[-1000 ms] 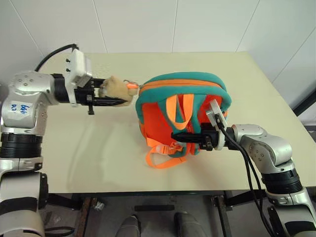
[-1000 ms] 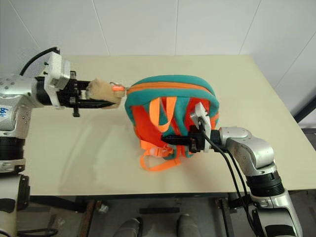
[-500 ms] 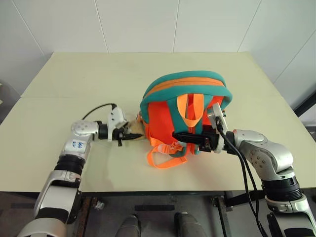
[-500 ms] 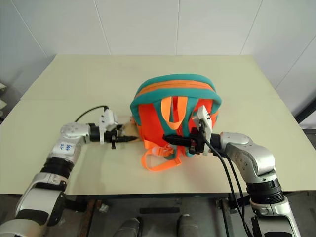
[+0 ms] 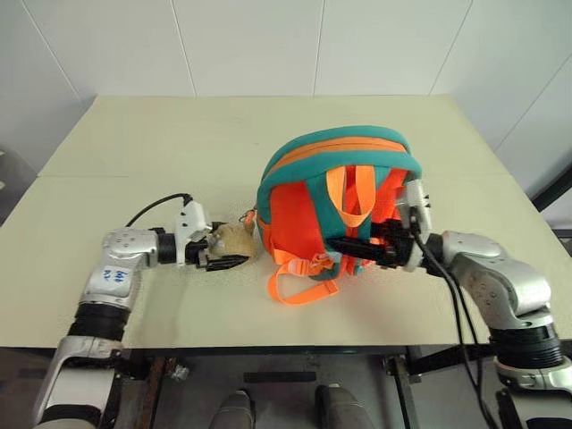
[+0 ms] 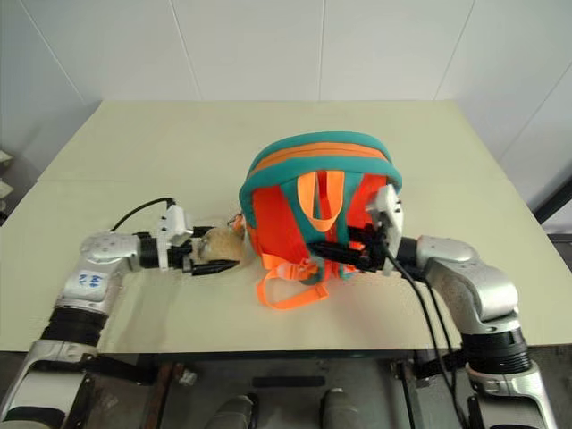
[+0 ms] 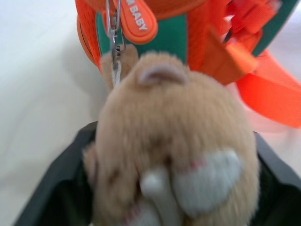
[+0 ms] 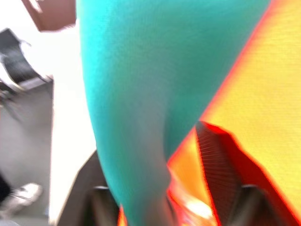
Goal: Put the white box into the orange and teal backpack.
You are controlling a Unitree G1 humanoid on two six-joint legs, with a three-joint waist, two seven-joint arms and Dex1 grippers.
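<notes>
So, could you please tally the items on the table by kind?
Backpacks: 1, the orange and teal backpack
Plush toy charms: 1, the tan charm beside it
Total: 2

The orange and teal backpack (image 5: pixel 335 192) is soft matt cloth, its teal trim smooth and padded, its orange webbing straps (image 5: pixel 304 279) flat woven tape. A tan plush charm (image 7: pixel 174 155) of fuzzy pile hangs from a thin shiny metal clip (image 7: pixel 114 44) beside a smooth, rubbery orange tag (image 7: pixel 137 21). The cream desk (image 5: pixel 179 143) is smooth with a dull sheen. The left hand (image 5: pixel 228 260) has matt black plastic fingers.
</notes>
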